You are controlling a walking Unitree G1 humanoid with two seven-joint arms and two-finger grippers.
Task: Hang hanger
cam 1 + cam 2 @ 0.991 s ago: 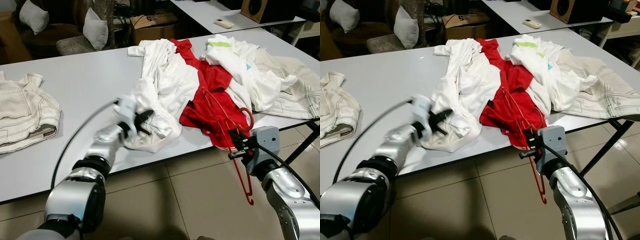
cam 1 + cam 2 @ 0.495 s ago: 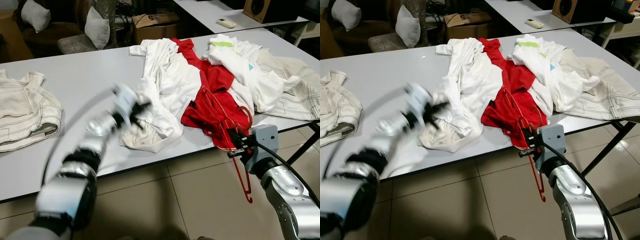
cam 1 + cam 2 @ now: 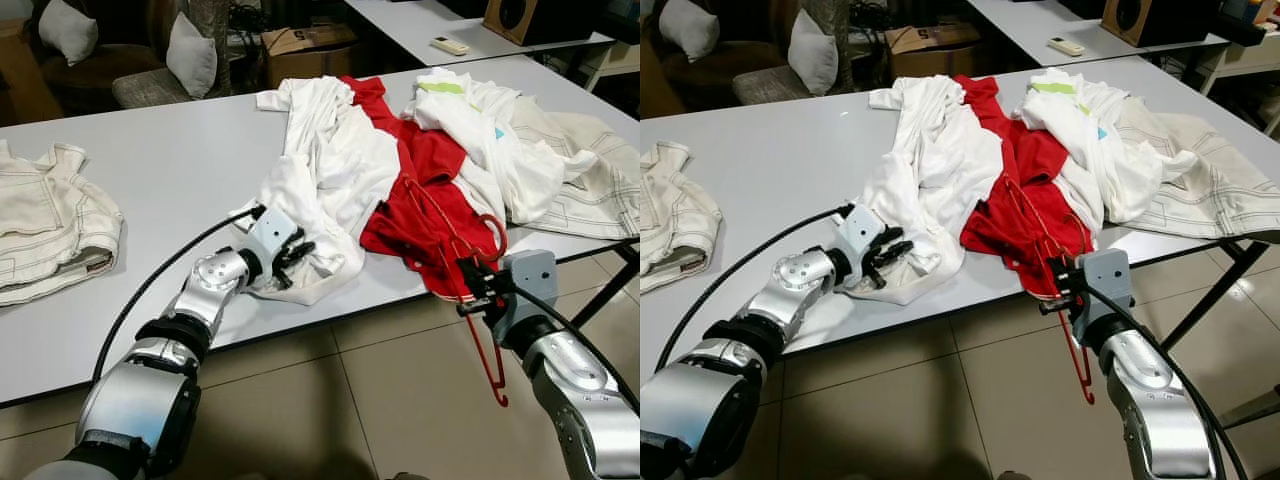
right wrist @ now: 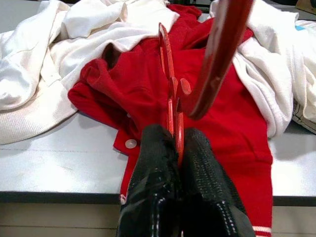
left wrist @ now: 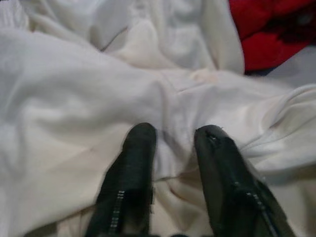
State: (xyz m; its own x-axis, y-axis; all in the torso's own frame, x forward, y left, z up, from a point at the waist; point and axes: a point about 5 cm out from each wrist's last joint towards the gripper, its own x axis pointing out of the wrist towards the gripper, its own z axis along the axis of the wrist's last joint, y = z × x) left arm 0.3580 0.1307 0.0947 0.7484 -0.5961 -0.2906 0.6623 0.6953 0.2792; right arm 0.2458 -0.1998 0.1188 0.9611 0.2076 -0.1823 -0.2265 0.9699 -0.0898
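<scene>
now | right hand (image 3: 472,290) grips red hanger (image 3: 487,352) (off table edge (image 3: 130,340))

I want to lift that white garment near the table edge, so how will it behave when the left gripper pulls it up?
The white garment lies in soft folds, so it will probably drape limply. It looks light. It touches the red garment, so it may drag that along.
</scene>
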